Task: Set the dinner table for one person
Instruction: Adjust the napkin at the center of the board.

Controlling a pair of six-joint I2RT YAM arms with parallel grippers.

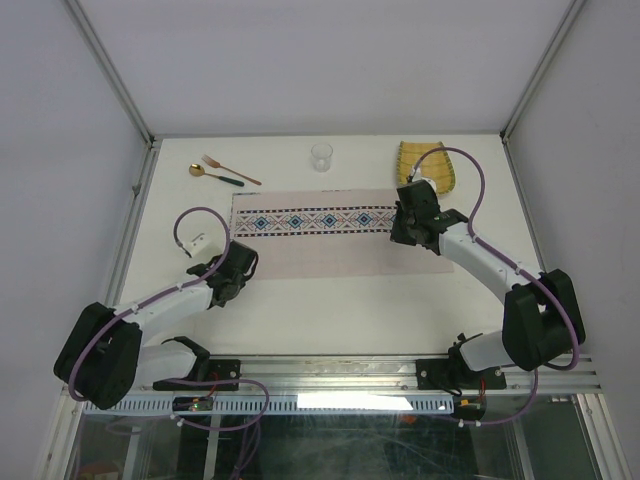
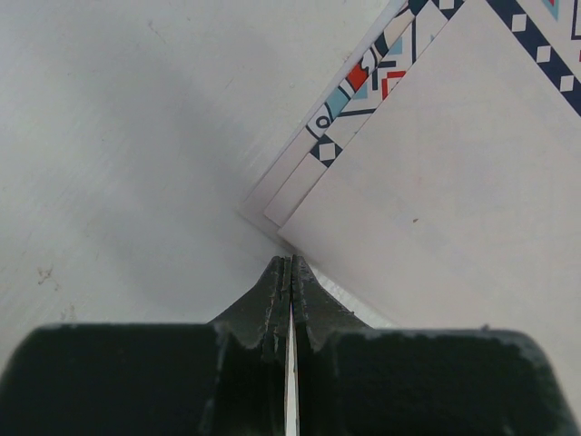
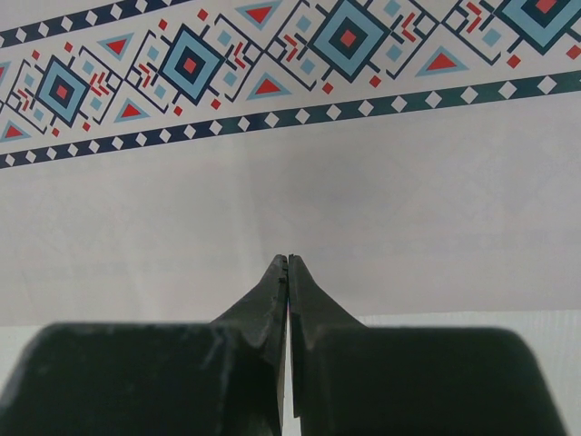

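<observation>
Pressing fingertip to fingertip, the left gripper point(image 2: 289, 265) sits closed at the near left corner of the placemat point(image 1: 320, 250). The right gripper point(image 3: 288, 263) is closed over the mat's plain part near its right end. We cannot tell whether either pinches the cloth. At the left corner the mat's edges lie in stacked layers. Beyond the mat stands a clear glass point(image 1: 321, 157), apparently with nothing in it. A fork point(image 1: 232, 170) and spoon point(image 1: 218, 177) lie far left, and a yellow cloth point(image 1: 415, 160) far right, all apart from the mat. The dinner table point(image 1: 330, 310), matte white and faintly scuffed, lies bare between the mat and the near metal rail point(image 1: 400, 366).
</observation>
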